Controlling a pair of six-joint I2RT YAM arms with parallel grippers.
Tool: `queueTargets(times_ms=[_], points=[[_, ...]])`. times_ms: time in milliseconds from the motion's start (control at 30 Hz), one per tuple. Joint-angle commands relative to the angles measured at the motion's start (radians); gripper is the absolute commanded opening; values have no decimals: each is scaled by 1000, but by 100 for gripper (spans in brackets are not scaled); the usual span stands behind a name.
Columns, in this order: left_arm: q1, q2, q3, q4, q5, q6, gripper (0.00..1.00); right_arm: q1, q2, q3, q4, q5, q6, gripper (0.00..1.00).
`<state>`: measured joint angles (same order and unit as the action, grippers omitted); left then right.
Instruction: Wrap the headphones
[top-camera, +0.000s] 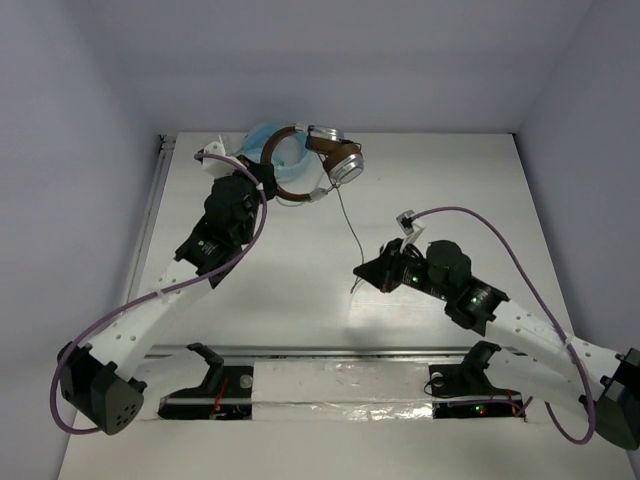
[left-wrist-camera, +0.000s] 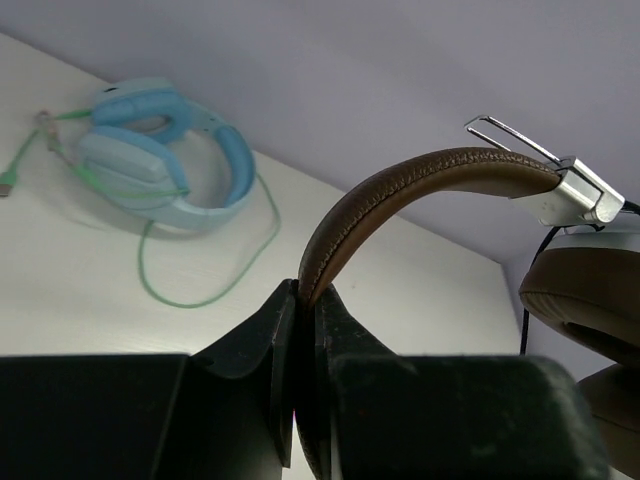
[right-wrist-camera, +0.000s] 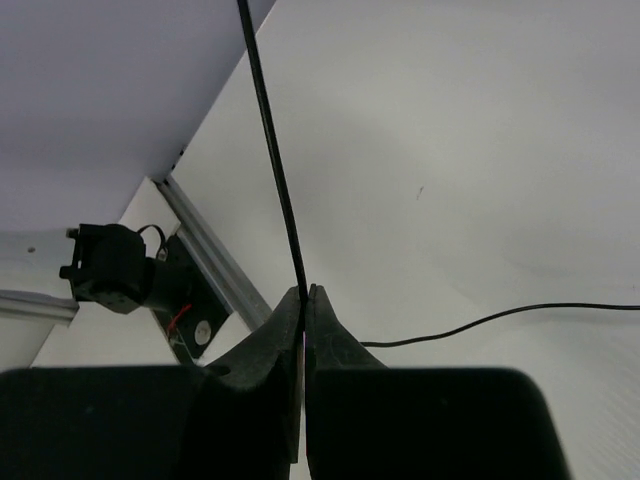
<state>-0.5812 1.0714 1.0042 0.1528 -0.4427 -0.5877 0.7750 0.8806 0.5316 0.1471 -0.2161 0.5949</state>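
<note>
The headphones (top-camera: 325, 152) with brown headband and silver earcups are held up at the back of the table. My left gripper (top-camera: 268, 180) is shut on the brown headband (left-wrist-camera: 400, 185); a brown ear pad (left-wrist-camera: 585, 300) hangs at the right of the left wrist view. The thin dark cable (top-camera: 350, 225) runs down from the silver earcup (top-camera: 347, 167) to my right gripper (top-camera: 362, 273). My right gripper (right-wrist-camera: 305, 292) is shut on the cable (right-wrist-camera: 272, 150), which runs taut up out of the jaws; another stretch of cable (right-wrist-camera: 500, 318) lies on the table behind.
Light blue headphones (top-camera: 268, 145) with a green cable (left-wrist-camera: 190, 290) lie at the back left, behind the held headphones. A metal rail (top-camera: 340, 352) and two black mounts (top-camera: 205, 375) run along the near edge. White walls close the back and sides.
</note>
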Motion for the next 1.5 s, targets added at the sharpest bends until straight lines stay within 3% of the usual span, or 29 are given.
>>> queueTargets(times_ms=[0,167,433,600,833,1067,1267,1467], points=[[3,18,-13,137,-136,11,0,26,-16,85,-171,23,-26,0],[3,64,-30,171,-114,-24,0,78,49,157,-241,-2,-26,0],[-28,133,-62,96,-287,72,0,164,77,320,-466,69,-47,0],[-106,193,-110,28,-404,101,0,195,132,399,-563,67,-89,0],[-270,203,-144,-148,-444,68,0,204,196,567,-739,161,-187,0],[-342,121,-168,-383,-347,25,0,204,274,700,-885,366,-251,0],[-411,84,-67,-614,-209,55,0,204,317,777,-962,521,-284,0],[-421,59,8,-688,-61,219,0,204,339,808,-928,682,-296,0]])
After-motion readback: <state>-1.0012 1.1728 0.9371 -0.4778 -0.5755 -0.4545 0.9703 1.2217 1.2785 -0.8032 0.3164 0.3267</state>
